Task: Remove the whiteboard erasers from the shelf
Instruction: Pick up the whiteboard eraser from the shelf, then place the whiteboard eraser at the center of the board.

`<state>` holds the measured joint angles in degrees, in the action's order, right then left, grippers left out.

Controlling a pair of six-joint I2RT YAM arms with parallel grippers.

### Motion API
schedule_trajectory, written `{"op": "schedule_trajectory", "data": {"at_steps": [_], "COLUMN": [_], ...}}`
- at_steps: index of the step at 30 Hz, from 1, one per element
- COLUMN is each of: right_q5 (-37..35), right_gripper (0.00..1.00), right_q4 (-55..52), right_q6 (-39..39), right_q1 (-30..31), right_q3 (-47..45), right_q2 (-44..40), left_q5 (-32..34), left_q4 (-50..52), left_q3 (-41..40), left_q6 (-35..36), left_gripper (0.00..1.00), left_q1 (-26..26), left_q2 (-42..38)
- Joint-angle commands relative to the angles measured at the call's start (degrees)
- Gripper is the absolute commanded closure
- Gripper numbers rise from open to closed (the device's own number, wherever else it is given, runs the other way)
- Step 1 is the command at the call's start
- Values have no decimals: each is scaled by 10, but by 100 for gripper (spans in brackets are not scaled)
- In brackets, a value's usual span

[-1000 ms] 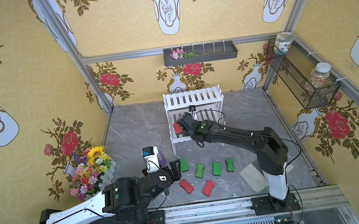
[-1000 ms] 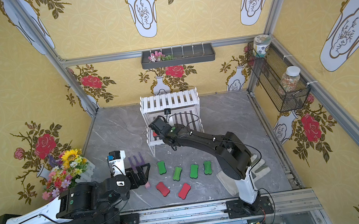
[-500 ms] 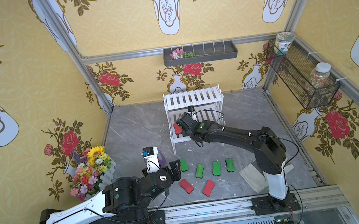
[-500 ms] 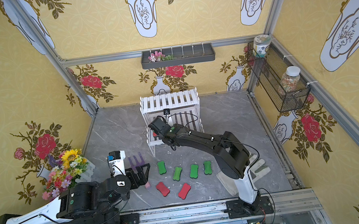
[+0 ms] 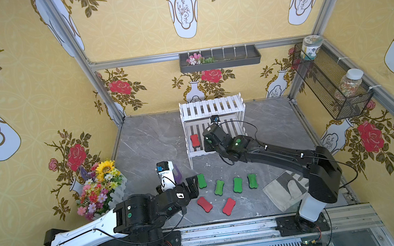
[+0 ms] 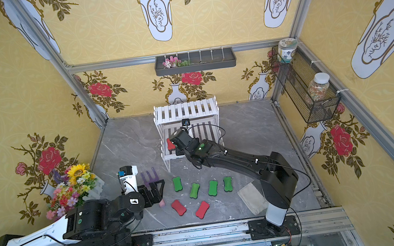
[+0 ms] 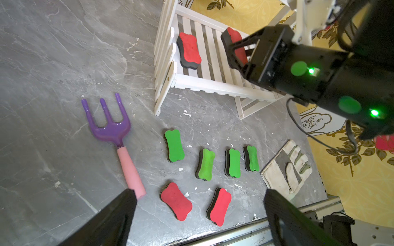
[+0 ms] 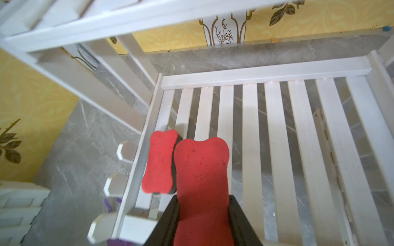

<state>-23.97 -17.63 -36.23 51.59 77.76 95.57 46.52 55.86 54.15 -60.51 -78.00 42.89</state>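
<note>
Right gripper (image 8: 202, 204): jaws just closed, now clamped on red eraser (image 8: 201, 170) at lower tier of shelf (image 8: 275, 127). Second red eraser (image 8: 160, 164) just beside it, on slats. Six erasers (image 7: 173, 146) lie on table (image 7: 64, 64). Left gripper (image 7: 199, 191) wide apart, empty. Likely next: lift seventh out; one remains.

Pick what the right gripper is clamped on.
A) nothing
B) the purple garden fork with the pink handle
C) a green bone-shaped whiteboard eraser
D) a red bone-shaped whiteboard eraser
D: in the right wrist view the right gripper has its jaws pressed on both sides of a red bone-shaped foam eraser, held over the lower tier of the white slatted shelf.
</note>
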Motion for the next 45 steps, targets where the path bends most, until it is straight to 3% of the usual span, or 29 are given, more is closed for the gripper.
{"op": "schedule_trajectory", "data": {"at_steps": [1, 7, 13, 24, 29, 39, 45], "right_q5": [9, -31, -74, -102, -97, -76, -61], "right_gripper": [70, 70, 70, 71, 71, 71, 71], "right_q4": [17, -41, -138, -240, -255, -254, -197], "right_q6": [-18, -78, -194, -401, -460, -472, -422], "right_q1": [21, 83, 160, 302, 343, 363, 337], "right_q3": [-53, -174, -296, -379, -410, -433, -439], "right_q2": [-52, -176, -281, -280, -290, -268, -243], "left_q5": [9, 12, 17, 21, 11, 11, 0], "left_q4": [3, -2, -7, -15, -24, -33, -44], "left_q3": [0, 1, -1, -2, 1, -3, -8], "left_q6": [-6, -9, -17, -17, -7, 4, 9], "left_gripper": [0, 0, 0, 0, 0, 0, 0], "left_q1": [0, 0, 2, 16, 21, 34, 43], "left_q2": [4, 24, 43, 41, 60, 56, 50]}}
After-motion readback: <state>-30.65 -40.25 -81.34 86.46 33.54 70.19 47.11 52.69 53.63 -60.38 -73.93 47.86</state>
